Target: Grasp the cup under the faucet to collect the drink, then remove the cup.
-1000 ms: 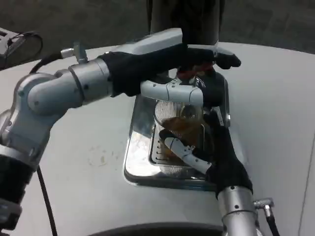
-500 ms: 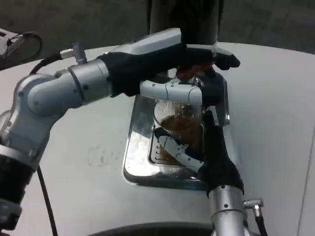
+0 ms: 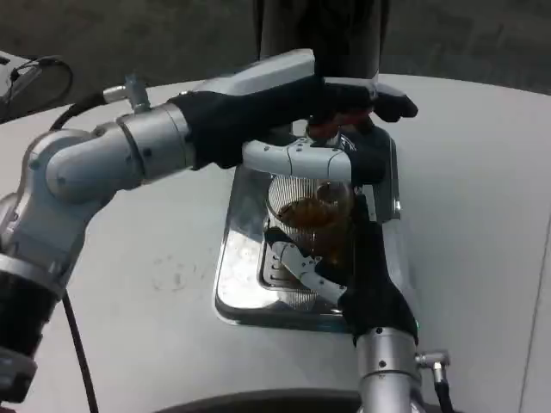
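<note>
Cup (image 3: 312,215): clear ribbed tumbler holding brown drink, standing on the steel drip tray (image 3: 237,284) beneath the faucet (image 3: 331,129). Right hand (image 3: 349,267): reaching up from below, fingers open around the cup's near side, closing but not yet holding it. Left hand (image 3: 323,120): extended across from the left at the faucet lever, apparently pressing it; finger spread cannot be told. Surface: white table (image 3: 138,284).
</note>
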